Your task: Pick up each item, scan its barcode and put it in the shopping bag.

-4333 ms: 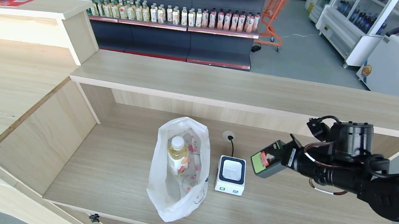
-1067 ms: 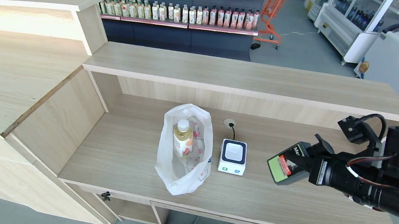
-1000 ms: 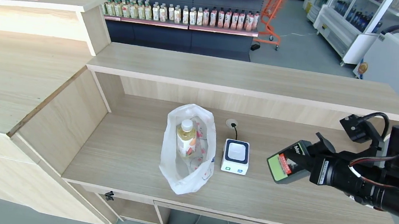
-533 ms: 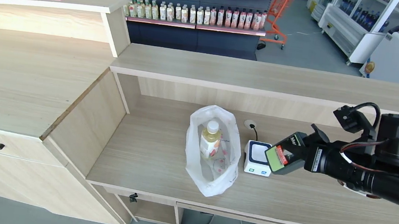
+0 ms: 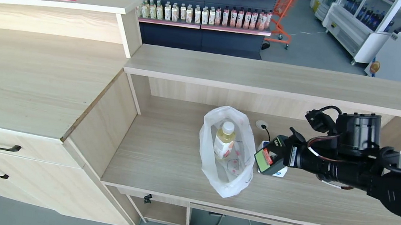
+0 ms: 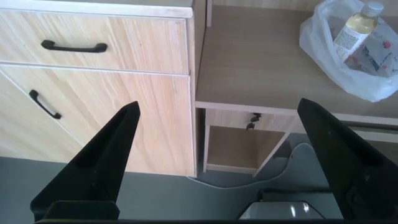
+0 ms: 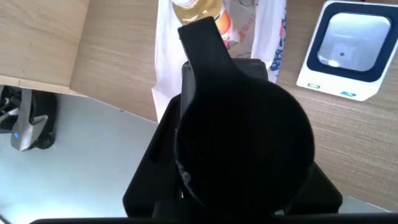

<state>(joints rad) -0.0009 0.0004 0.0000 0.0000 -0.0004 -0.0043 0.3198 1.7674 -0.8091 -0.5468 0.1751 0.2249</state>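
Behind the box [image 5: 269, 160] in the head view, most of the scanner [image 5: 281, 172].

One shopping bag [image 5: 230, 185], one bottle [image 5: 224, 143], one barcode scanner [image 7: 347, 46], one dark box [image 5: 265, 161], two black drawer handles [image 5: 0, 146].

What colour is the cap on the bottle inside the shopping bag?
White; the cap shows best in the head view.
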